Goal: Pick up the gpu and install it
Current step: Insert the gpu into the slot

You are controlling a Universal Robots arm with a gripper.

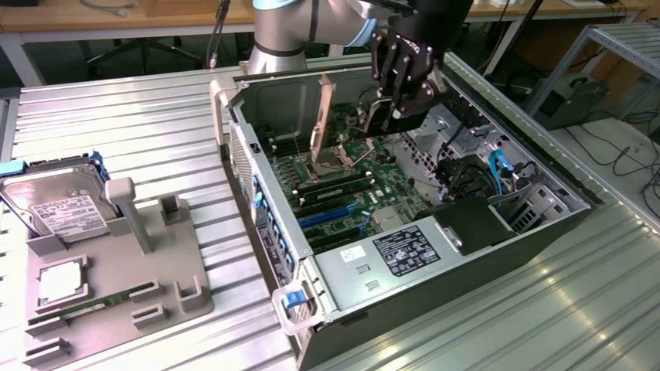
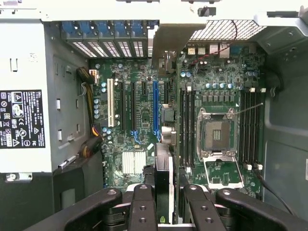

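Note:
My gripper (image 1: 400, 104) hangs over the open computer case (image 1: 270, 232), shut on the gpu (image 1: 356, 116). The dark card is held on edge, its silver-grey bracket (image 1: 321, 114) pointing toward the case's rear wall. In the wrist view the gpu (image 2: 163, 175) runs edge-on between my two black fingers (image 2: 143, 207), and its bracket (image 2: 166, 45) is at the far end toward the rear slot openings. The card floats above the motherboard (image 2: 221, 82), close beside the long blue slot (image 2: 155, 108). It is not touching the board.
A grey holder tray (image 1: 170, 297) stands at the exterior view's left with a silver hard drive (image 1: 57, 205), a processor (image 1: 60, 282) and a green memory stick (image 1: 88, 303). Inside the case are the power supply (image 1: 407, 251), the open processor socket (image 2: 215, 134) and cables (image 1: 500, 174).

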